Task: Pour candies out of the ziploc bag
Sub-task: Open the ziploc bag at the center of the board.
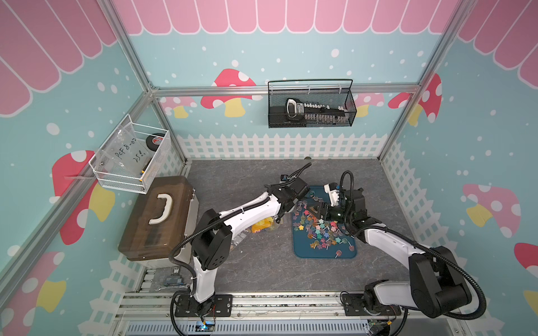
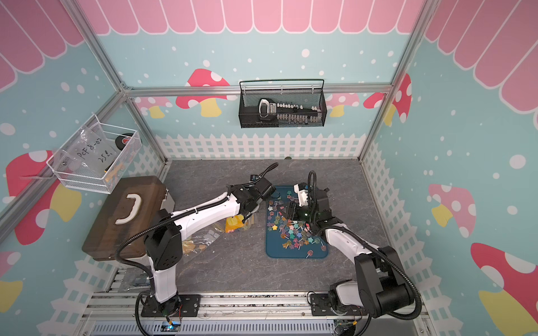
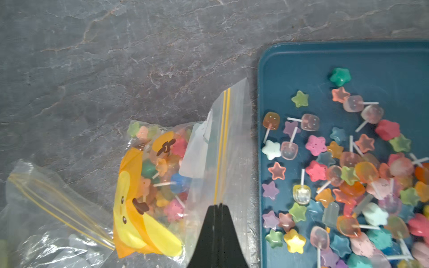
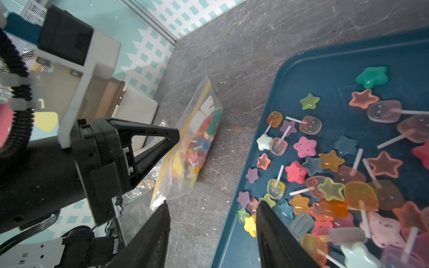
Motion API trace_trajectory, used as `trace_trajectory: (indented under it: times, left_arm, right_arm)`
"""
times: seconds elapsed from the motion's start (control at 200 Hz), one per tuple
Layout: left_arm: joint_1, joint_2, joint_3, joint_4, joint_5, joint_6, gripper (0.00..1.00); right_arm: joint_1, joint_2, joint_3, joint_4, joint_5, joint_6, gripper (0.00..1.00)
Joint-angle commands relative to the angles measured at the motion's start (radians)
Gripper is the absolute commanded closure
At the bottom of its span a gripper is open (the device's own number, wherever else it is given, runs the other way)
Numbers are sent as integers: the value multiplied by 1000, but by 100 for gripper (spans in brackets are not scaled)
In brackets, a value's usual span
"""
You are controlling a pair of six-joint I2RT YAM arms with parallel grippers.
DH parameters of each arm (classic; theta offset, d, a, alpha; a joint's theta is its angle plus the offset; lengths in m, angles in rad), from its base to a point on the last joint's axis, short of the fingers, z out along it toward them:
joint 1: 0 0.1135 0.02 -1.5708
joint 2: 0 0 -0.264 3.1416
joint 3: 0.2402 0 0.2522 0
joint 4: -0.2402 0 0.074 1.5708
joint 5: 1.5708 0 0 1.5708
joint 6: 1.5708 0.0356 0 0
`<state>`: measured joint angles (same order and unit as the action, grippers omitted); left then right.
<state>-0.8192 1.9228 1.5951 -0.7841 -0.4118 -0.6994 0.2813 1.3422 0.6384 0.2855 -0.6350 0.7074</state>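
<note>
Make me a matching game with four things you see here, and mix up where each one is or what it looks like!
Things
1. ziploc bag
2. loose candies
3. brown case
4. black wire basket

Clues
A. hangs on the back wall
B. pinched by the shut left gripper
C. spread over the blue tray
D. has a white handle on top

Pairs: 1-B, 2-C, 3-D, 4-A

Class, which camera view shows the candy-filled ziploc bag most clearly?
The left wrist view: the ziploc bag is close, candies visible inside. The right wrist view shows the bag smaller; both top views, just a yellow patch.
</note>
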Motion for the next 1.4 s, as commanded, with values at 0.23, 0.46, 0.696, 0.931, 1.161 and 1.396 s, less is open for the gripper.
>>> trace_trajectory:
  times: [0.23, 0.46, 0.696, 0.931, 1.161, 1.396]
  left_arm:
    - [24, -110, -138, 347, 239, -4, 100]
    - [44, -143, -193, 386, 264, -16, 100]
    - [51, -136, -215, 416, 286, -33, 100]
    - [51, -131, -216, 417, 291, -34, 100]
    - [54, -139, -224, 416, 286, -28, 100]
    - [57, -145, -228, 416, 282, -29, 100]
  right_arm:
    - [49, 124, -13, 272, -70, 210, 51]
    - [89, 202, -2, 322, -18, 265, 61]
    - [136, 247, 25, 346, 13, 285, 62]
    - [163, 248, 39, 335, 52, 281, 62]
    - [163, 199, 19, 308, 116, 273, 62]
    - [164, 74, 19, 140, 249, 189, 56]
